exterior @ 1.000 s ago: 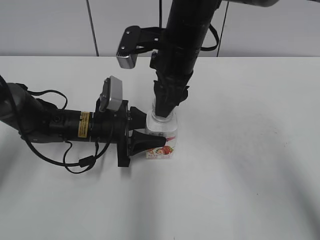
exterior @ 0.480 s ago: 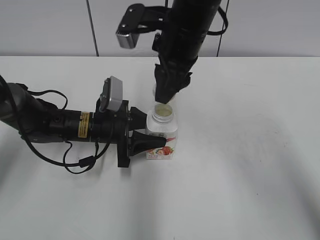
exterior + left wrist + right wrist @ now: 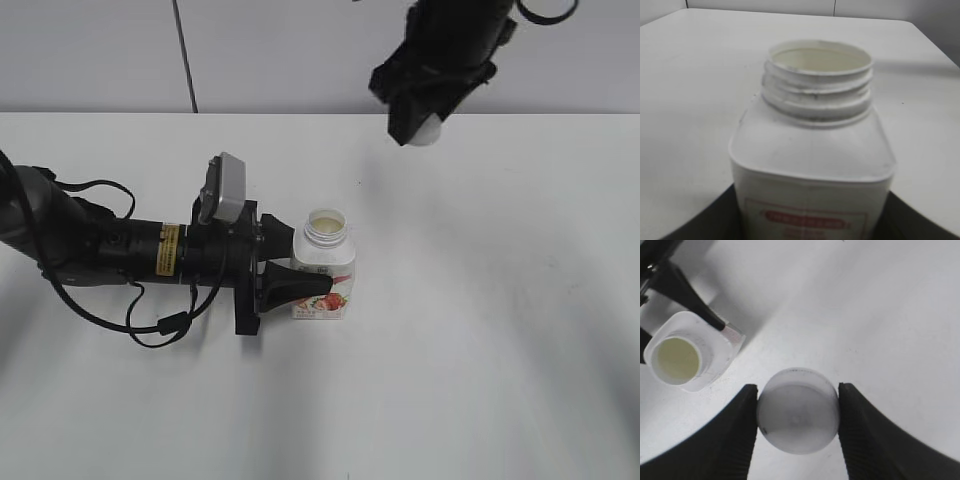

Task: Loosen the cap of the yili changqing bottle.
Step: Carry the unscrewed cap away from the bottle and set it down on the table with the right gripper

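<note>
The yili changqing bottle [image 3: 323,270] stands upright on the white table, white with a strawberry label. Its neck is open and shows the threads [image 3: 817,85]. My left gripper [image 3: 295,283] is shut on the bottle's body from the left; its dark fingers flank the body in the left wrist view. My right gripper [image 3: 420,128] is high at the back right, shut on the round white cap [image 3: 798,411], which is off the bottle. The open bottle also shows in the right wrist view [image 3: 682,356], far below.
The white table [image 3: 500,330] stretches around the bottle. A grey panelled wall [image 3: 100,50] stands behind its back edge. The left arm's cables [image 3: 150,320] lie on the table at the left.
My right gripper has lifted the cap off the bottle's neck and carried it up and to the right. The left gripper and the bottle have not moved.
</note>
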Action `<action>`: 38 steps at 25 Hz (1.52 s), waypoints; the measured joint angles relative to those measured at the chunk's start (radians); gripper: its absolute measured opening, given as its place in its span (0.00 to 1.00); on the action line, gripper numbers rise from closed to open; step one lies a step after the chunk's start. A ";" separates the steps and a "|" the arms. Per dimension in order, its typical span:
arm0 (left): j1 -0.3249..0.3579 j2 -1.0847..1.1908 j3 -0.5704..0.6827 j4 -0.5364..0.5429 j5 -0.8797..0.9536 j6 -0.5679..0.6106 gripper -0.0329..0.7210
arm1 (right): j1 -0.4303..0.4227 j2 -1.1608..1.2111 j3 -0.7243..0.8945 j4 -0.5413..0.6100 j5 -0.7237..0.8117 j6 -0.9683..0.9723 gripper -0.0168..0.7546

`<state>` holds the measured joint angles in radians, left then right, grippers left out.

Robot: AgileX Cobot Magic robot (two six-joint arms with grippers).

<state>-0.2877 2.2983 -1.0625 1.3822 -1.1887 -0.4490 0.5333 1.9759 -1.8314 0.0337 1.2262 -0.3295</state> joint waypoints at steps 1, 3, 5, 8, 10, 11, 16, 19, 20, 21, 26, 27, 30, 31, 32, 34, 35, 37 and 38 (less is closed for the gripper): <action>0.000 0.000 0.000 0.000 0.000 0.000 0.51 | -0.028 0.000 0.005 0.017 0.000 0.033 0.52; 0.000 0.000 0.000 0.000 0.000 0.000 0.51 | -0.106 -0.006 0.031 0.074 -0.002 0.079 0.52; 0.000 0.000 0.000 0.000 0.000 0.000 0.51 | -0.176 -0.013 0.073 0.119 -0.003 0.096 0.52; 0.000 0.000 0.000 0.000 0.000 0.000 0.51 | -0.276 -0.027 0.157 0.139 -0.019 0.108 0.52; 0.000 0.000 0.000 0.001 0.000 0.000 0.51 | -0.343 -0.039 0.223 0.155 -0.054 0.110 0.52; 0.000 0.000 0.000 0.001 0.000 0.000 0.51 | -0.375 -0.045 0.254 0.165 -0.081 0.110 0.52; 0.000 0.000 0.000 0.001 0.000 0.000 0.51 | -0.513 -0.059 0.447 0.192 -0.220 0.109 0.52; 0.000 0.000 0.000 0.001 0.000 0.000 0.51 | -0.573 -0.059 0.551 0.192 -0.315 0.108 0.52; 0.000 0.000 0.000 0.001 0.000 0.000 0.51 | -0.591 -0.059 0.587 0.192 -0.344 0.108 0.52; 0.000 0.000 0.000 0.001 0.000 0.000 0.51 | -0.607 -0.059 0.615 0.192 -0.378 0.108 0.52; 0.000 0.000 0.000 0.001 0.000 0.000 0.51 | -0.626 -0.059 0.708 0.192 -0.503 0.108 0.52; 0.000 0.000 0.000 0.001 0.000 0.000 0.51 | -0.627 -0.059 0.715 0.192 -0.519 0.108 0.52; 0.000 0.000 0.000 0.001 0.000 0.000 0.51 | -0.627 -0.059 0.726 0.193 -0.542 0.108 0.52; 0.000 0.000 0.000 0.001 0.000 0.000 0.51 | -0.627 -0.059 0.726 0.193 -0.546 0.108 0.52; 0.000 0.000 0.000 0.001 0.000 0.000 0.51 | -0.627 -0.059 0.726 0.193 -0.547 0.107 0.52; 0.000 0.000 0.000 0.001 0.000 0.000 0.51 | -0.627 -0.059 0.726 0.193 -0.549 0.107 0.52; 0.000 0.000 0.000 0.001 0.000 0.000 0.51 | -0.627 -0.059 0.726 0.195 -0.549 0.107 0.52; 0.000 0.000 0.000 0.001 0.000 0.000 0.51 | -0.627 -0.056 0.726 0.204 -0.550 0.107 0.52; 0.000 0.000 0.000 0.001 0.000 0.000 0.51 | -0.627 -0.051 0.726 0.209 -0.550 0.108 0.52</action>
<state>-0.2877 2.2983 -1.0625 1.3831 -1.1887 -0.4490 -0.0933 1.9252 -1.1052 0.2424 0.6763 -0.2215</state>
